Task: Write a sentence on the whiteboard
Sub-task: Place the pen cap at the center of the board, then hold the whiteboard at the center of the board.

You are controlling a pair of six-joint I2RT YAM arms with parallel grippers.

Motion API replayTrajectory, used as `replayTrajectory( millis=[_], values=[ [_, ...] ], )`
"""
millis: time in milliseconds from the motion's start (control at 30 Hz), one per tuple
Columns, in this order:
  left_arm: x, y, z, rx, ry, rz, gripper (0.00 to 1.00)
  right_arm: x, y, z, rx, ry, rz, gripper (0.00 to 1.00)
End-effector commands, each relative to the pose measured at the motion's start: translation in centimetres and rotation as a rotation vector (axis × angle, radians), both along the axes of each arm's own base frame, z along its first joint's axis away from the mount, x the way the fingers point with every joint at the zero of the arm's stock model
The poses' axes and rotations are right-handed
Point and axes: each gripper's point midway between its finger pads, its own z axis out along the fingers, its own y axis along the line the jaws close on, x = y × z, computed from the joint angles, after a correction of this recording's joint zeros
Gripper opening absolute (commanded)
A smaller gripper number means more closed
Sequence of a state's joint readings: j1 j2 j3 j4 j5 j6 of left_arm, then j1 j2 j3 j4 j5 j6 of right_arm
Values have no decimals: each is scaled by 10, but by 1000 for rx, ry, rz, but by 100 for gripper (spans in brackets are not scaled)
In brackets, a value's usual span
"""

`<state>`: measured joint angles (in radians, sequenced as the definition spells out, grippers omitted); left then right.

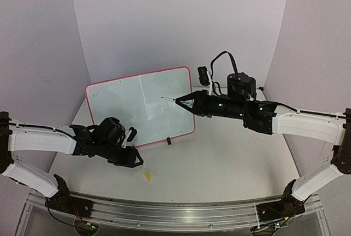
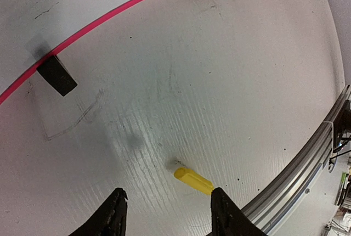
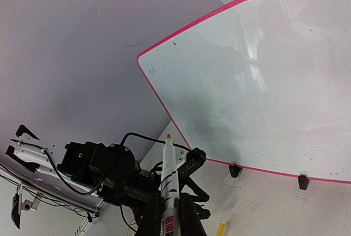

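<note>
Just one whiteboard (image 1: pixel 131 101) — two clip feet (image 3: pixel 235 170).

A white table (image 1: pixel 219 164) is filling the lower middle of the overhead view, and in the left wrist view its surface is showing faint grey scuffs and scratches. Three plain pale panels are enclosing it: a back panel (image 1: pixel 181 22) is standing straight across the far side, while a left panel (image 1: pixel 33 55) and a right panel (image 1: pixel 323 44) are angling in toward it. They are looking lavender-grey, though that may be the camera's tint. Soft, even light is lying over everything, casting only weak shadows. An aluminium rail (image 1: pixel 175 213) is running along the table's near edge, appearing slightly curved
</note>
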<state>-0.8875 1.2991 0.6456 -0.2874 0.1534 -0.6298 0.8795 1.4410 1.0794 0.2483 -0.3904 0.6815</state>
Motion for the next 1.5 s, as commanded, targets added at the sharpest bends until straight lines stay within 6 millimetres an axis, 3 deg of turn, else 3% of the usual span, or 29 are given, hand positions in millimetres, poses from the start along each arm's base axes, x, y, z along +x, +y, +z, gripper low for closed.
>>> replayTrajectory(
  millis=[0, 133, 300, 533, 700, 800, 933, 1167, 1300, 1467],
  values=[
    [9, -2, 19, -16, -55, 22, 57, 2, 2, 6, 11, -6, -4, 0],
    [13, 1, 45, -27, -105, 27, 68, 2, 0, 7, 8, -13, -8, 0],
    [19, -4, 98, -38, -168, -12, 79, 2, -5, 11, -1, -26, -26, 0],
    [28, -11, 187, -86, -270, -144, 83, -6, -13, 17, -8, -49, -15, 0],
    [47, -2, 243, -182, -317, -200, 84, -14, -18, 23, -10, -67, 5, 0],
    [59, 7, 265, -179, -366, -214, 84, -20, -17, 27, -3, -75, 38, 0],
    [80, 25, 287, -191, -426, -200, 84, -27, -13, 30, 3, -75, 77, 0],
    [127, 95, 313, -298, -540, -7, 84, -36, 0, 27, -11, -82, 133, 0],
    [140, 131, 308, -329, -565, 88, 85, -43, 14, 26, -23, -93, 180, 0],
    [143, 155, 294, -373, -578, 124, 85, -45, 30, 27, -25, -109, 230, 0]
  ],
)
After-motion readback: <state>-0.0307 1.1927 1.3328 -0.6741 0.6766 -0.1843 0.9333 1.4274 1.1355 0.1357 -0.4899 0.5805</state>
